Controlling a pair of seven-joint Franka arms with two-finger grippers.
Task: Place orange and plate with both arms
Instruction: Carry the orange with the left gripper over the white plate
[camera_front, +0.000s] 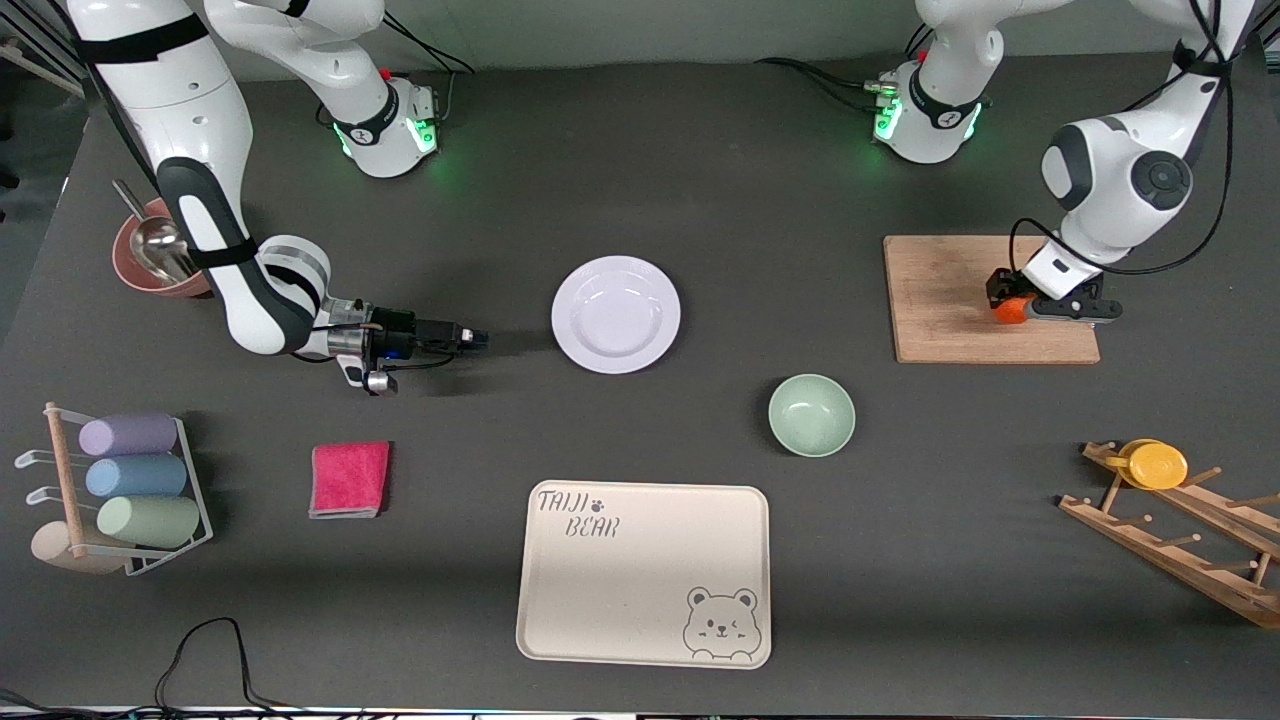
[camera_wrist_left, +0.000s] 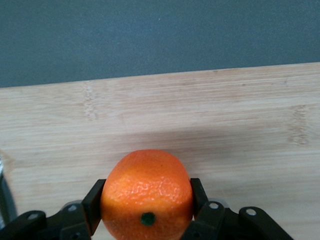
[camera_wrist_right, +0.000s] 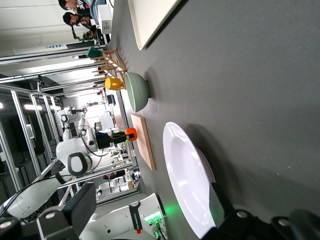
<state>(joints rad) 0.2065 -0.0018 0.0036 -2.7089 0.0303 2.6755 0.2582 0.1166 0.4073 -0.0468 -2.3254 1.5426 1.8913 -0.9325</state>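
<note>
1. The front view looks down from high across the dark grey tabletop (camera_front: 700, 200), facing both arm bases along its top edge, and takes in the whole surface.
2. The left wrist view sits very close, just over the pale wooden cutting board (camera_wrist_left: 200, 115), with the small bright-orange fruit (camera_wrist_left: 147, 195) filling its foreground.
3. The right wrist view skims low along the tabletop, turned on its side, close against the glossy round white plate (camera_wrist_right: 187, 180).
4. The right wrist view and the front view share the plate (camera_front: 616, 314), the board (camera_front: 950, 300) and the pale green bowl (camera_front: 811, 415).
5. All three views catch the orange fruit.
</note>
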